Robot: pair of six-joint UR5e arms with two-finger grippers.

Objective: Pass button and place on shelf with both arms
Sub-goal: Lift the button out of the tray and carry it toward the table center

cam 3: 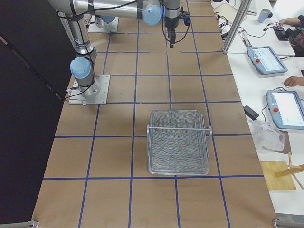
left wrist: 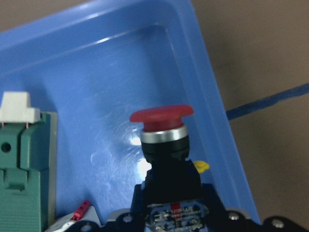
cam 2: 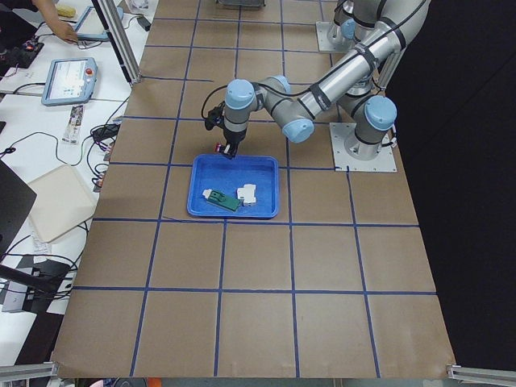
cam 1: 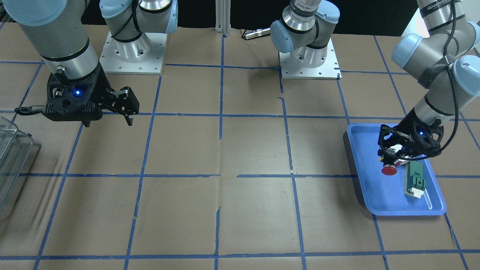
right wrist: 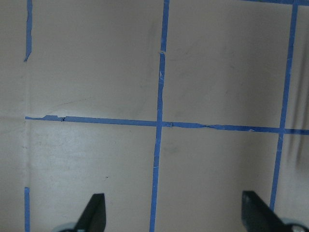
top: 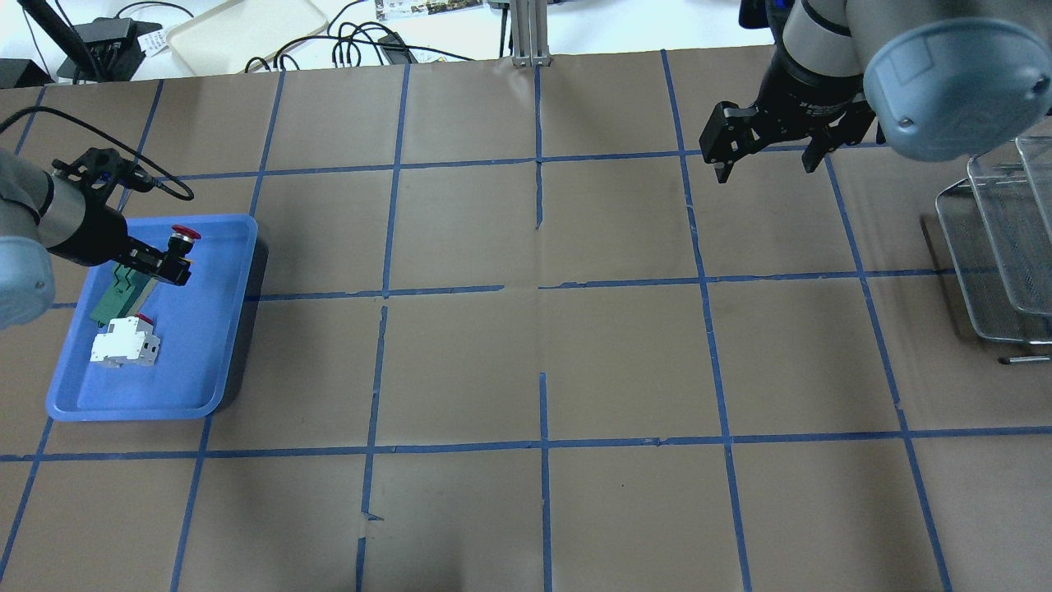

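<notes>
The button (cam 1: 389, 171), with a red mushroom cap and black body, is clamped in my left gripper (cam 1: 390, 159) over the blue tray (cam 1: 365, 183). In the left wrist view the button (left wrist: 161, 129) points away from the camera, well above the tray floor (left wrist: 106, 82). In the overhead view the button (top: 184, 235) is near the tray's far edge. My right gripper (top: 764, 160) is open and empty, high over the table's right half; its fingertips (right wrist: 95, 212) show over bare paper. The wire shelf (top: 998, 247) stands at the right edge.
A green-and-white block (top: 115, 292) and a white-and-red block (top: 123, 341) lie in the tray (top: 197, 353). The table is brown paper with blue tape lines. The shelf (cam 3: 178, 142) is a wire-mesh rack. Cables and a beige tray (top: 246, 29) lie beyond the far edge.
</notes>
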